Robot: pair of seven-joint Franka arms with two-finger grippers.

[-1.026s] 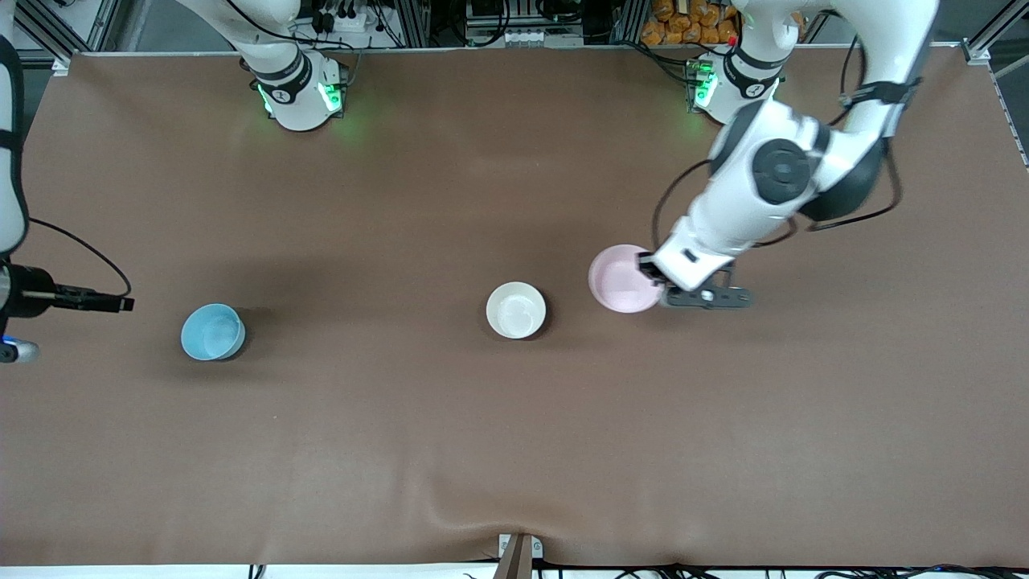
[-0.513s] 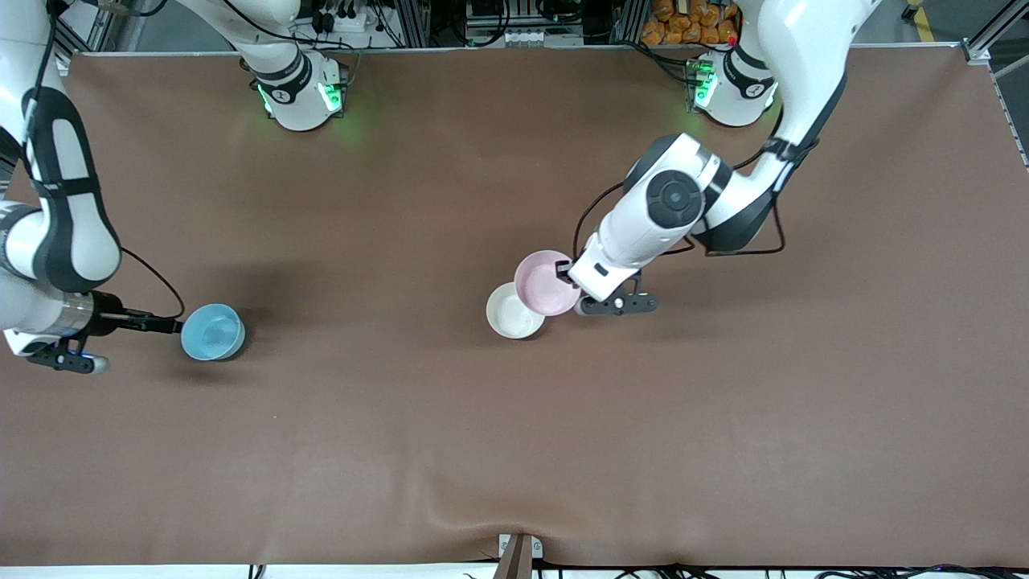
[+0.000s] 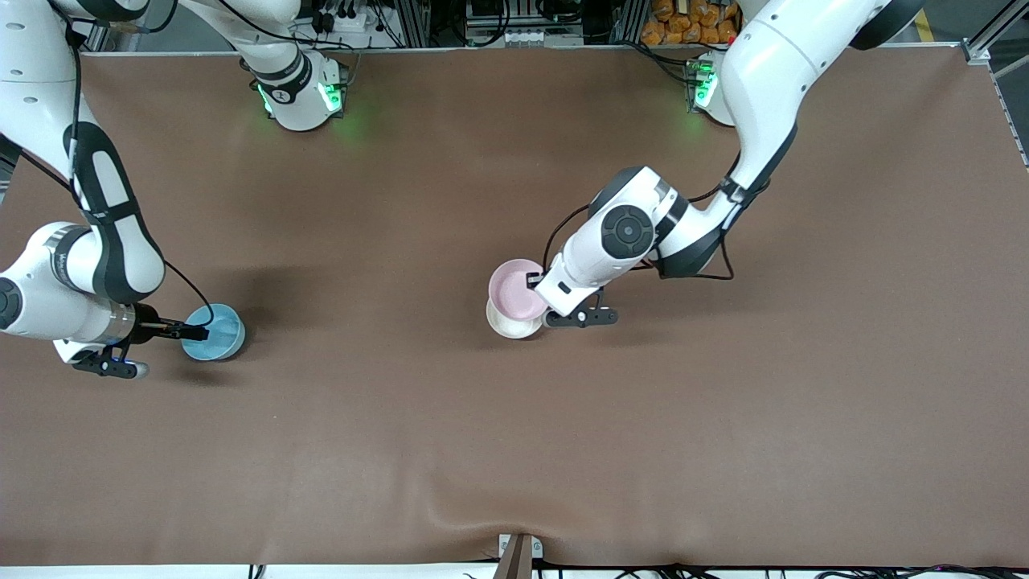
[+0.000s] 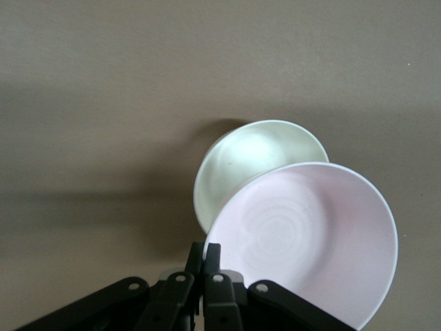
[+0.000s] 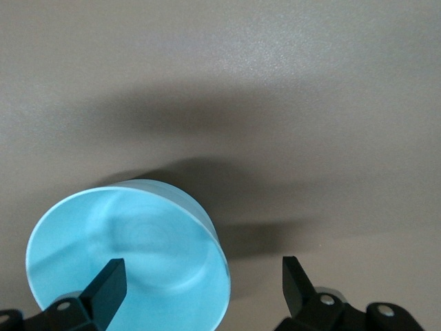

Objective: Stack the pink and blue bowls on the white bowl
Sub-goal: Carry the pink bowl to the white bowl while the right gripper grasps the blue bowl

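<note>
My left gripper [image 3: 534,282] is shut on the rim of the pale pink bowl [image 3: 514,287] and holds it in the air, tilted. It hangs partly over the white bowl [image 3: 508,327], which stands at the table's middle. The left wrist view shows the pink bowl [image 4: 310,241] pinched by my left gripper [image 4: 204,249] and covering part of the white bowl [image 4: 251,158]. The sky-blue bowl [image 3: 217,331] stands toward the right arm's end. My right gripper [image 3: 195,331] is open at its rim. In the right wrist view one finger [image 5: 110,276] sits over the blue bowl [image 5: 138,241] and the other outside it.
The brown table cover [image 3: 514,442] lies smooth near the edge closest to the front camera. The two arm bases [image 3: 301,92] stand along the edge farthest from that camera.
My left arm has carried the pink bowl from beside the white bowl to partly over it. My right arm has swung in, bringing its open gripper to the blue bowl's rim.
</note>
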